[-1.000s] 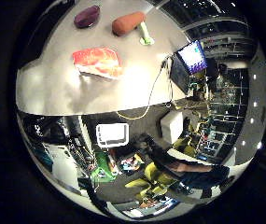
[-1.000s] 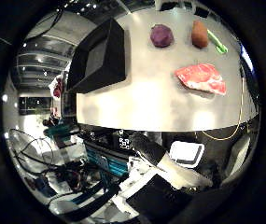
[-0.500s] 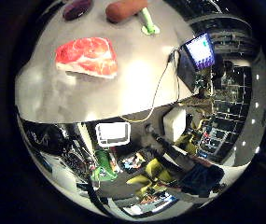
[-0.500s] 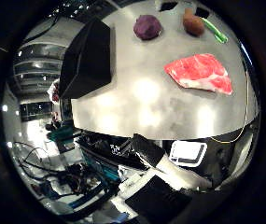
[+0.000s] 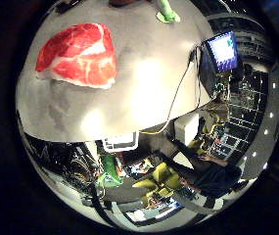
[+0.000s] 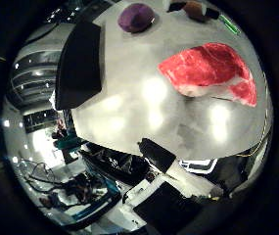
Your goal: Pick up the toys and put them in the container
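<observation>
1. under my palm lies the table, grey and glossy, with the red-and-white meat toy resting flat on it and filling much of both views, so it is close.
2. beyond the meat sits a purple toy, apart from it.
3. near that one, at the table's far edge, a brown toy with a green one beside it shows only in part.
4. beside the purple toy stands the black container, well apart from the meat.
5. my fingers: i cannot tell if they are released or clenched.
</observation>
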You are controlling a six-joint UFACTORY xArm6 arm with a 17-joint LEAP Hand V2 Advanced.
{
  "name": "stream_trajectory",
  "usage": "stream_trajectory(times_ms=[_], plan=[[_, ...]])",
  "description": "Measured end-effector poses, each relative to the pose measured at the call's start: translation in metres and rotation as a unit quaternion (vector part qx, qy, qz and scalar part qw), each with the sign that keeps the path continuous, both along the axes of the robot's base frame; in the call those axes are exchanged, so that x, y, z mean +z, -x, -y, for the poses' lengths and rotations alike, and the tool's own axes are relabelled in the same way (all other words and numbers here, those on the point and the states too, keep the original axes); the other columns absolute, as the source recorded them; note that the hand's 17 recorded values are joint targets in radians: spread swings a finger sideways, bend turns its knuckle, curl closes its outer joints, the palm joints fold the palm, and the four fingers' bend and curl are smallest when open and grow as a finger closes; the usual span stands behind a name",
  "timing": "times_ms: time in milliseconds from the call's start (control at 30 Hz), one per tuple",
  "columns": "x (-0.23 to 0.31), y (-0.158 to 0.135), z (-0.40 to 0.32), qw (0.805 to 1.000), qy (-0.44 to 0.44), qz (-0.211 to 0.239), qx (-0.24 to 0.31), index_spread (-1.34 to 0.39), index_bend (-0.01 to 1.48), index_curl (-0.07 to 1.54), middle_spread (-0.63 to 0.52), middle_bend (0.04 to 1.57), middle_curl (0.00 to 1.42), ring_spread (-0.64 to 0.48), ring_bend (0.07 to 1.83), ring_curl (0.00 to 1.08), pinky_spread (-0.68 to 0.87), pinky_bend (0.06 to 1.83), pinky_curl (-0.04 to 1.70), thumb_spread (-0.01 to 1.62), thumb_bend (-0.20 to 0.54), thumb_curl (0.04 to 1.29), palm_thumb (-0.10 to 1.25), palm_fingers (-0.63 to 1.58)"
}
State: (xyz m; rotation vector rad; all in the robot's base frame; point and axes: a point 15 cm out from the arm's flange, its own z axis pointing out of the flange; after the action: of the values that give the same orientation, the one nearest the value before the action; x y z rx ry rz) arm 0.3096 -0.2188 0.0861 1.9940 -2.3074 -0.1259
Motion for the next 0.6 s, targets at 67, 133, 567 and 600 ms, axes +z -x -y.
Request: stream_trajectory(times_ms=[67, 133, 567, 600], plan=[[-0.008, 0.000, 0.004, 1.000, -0.002, -0.005, -0.002, -0.35, 0.16, 0.27, 0.02, 0.27, 0.33, 0.17, 0.25, 0.25, 0.41, 0.38, 0.28, 1.01, -0.024, 0.30, 0.56, 0.20], [-0.016, 0.003, 0.008, 1.000, -0.005, -0.014, -0.003, -0.36, 0.15, 0.27, 0.02, 0.28, 0.33, 0.17, 0.25, 0.25, 0.41, 0.38, 0.28, 1.01, -0.025, 0.30, 0.56, 0.20], [-0.046, 0.006, 0.027, 1.000, -0.001, -0.017, -0.004, -0.42, 0.18, 0.28, -0.18, 0.41, 0.37, -0.17, 0.60, 0.31, 0.12, 0.35, 0.24, 1.02, -0.019, 0.31, 0.61, 0.77], [-0.044, 0.007, 0.030, 1.000, 0.000, -0.015, -0.008, -0.43, 0.17, 0.28, -0.19, 0.42, 0.37, -0.18, 0.63, 0.32, 0.10, 0.35, 0.24, 1.02, -0.020, 0.31, 0.61, 0.81]])
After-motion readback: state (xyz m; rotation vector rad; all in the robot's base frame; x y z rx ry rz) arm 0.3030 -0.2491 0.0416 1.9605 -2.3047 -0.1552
